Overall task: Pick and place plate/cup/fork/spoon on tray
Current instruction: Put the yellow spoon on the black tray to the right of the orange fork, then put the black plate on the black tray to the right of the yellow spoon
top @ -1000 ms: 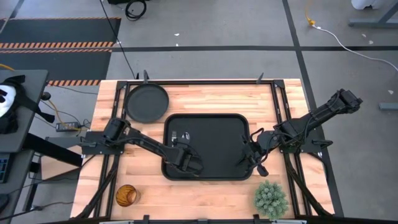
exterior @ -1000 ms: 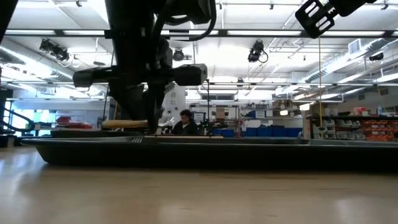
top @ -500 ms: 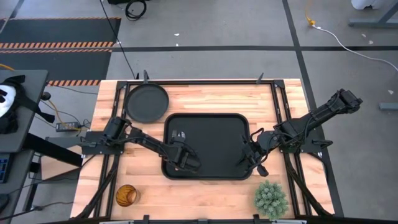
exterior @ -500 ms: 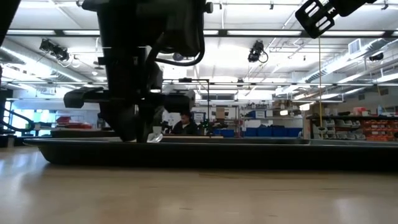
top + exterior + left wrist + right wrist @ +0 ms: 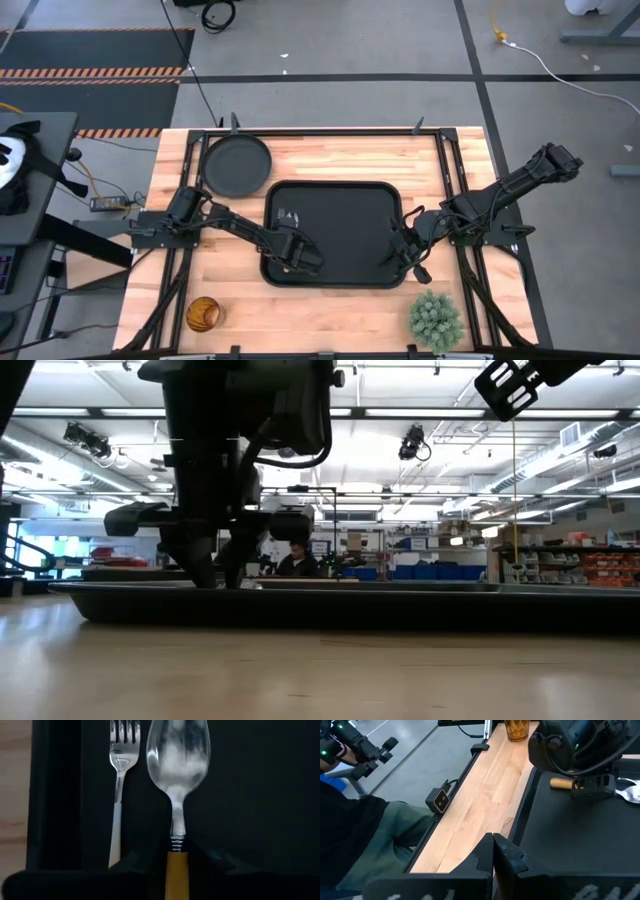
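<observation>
Spoon (image 5: pixel 178 785) lies flat in the tray (image 5: pixel 340 270), just beside the fork (image 5: pixel 119 780) — both parallel, bowl and tines pointing away from the left gripper (image 5: pixel 297 255), handles toward it. Spoon's orange handle runs straight back between the left gripper's fingers (image 5: pixel 125 865); they stand slightly apart either side of it, and whether they grip it I cannot tell from here. Right gripper (image 5: pixel 405 255) waits closed and empty over the tray's right edge. Plate (image 5: pixel 237 165) and cup (image 5: pixel 203 314) sit outside the tray on the table (image 5: pixel 340 160), both on the left arm's side — nearer to it.
</observation>
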`<state>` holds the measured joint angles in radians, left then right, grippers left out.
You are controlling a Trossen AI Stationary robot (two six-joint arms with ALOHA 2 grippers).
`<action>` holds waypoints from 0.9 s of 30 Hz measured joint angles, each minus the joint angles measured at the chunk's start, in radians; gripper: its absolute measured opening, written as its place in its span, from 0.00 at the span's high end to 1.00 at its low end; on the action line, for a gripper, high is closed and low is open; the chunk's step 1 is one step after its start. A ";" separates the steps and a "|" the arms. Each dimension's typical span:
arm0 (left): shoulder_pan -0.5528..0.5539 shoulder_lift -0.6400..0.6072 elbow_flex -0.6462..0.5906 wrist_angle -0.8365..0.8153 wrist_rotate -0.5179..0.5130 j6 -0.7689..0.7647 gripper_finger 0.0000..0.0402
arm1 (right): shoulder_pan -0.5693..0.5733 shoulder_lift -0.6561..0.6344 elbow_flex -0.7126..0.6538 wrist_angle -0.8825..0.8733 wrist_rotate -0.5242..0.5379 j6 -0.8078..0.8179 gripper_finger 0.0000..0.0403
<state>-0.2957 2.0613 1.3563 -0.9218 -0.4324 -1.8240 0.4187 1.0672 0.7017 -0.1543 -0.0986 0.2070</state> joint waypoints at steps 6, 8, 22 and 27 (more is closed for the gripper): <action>0.012 0.000 0.000 -0.001 -0.002 0.023 0.61 | 0.000 0.000 0.000 0.000 0.000 0.000 0.97; 0.013 0.001 0.000 -0.002 -0.006 0.032 0.58 | 0.000 0.000 0.000 0.000 0.000 0.000 0.97; 0.005 -0.137 -0.002 -0.004 -0.091 0.169 0.50 | 0.000 0.000 0.000 0.002 0.000 -0.001 0.97; 0.005 -0.173 -0.002 0.007 -0.145 0.220 0.50 | 0.000 0.000 0.000 0.002 0.000 -0.032 0.97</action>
<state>-0.2909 1.8879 1.3544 -0.9152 -0.5778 -1.6037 0.4187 1.0672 0.7015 -0.1528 -0.0982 0.1745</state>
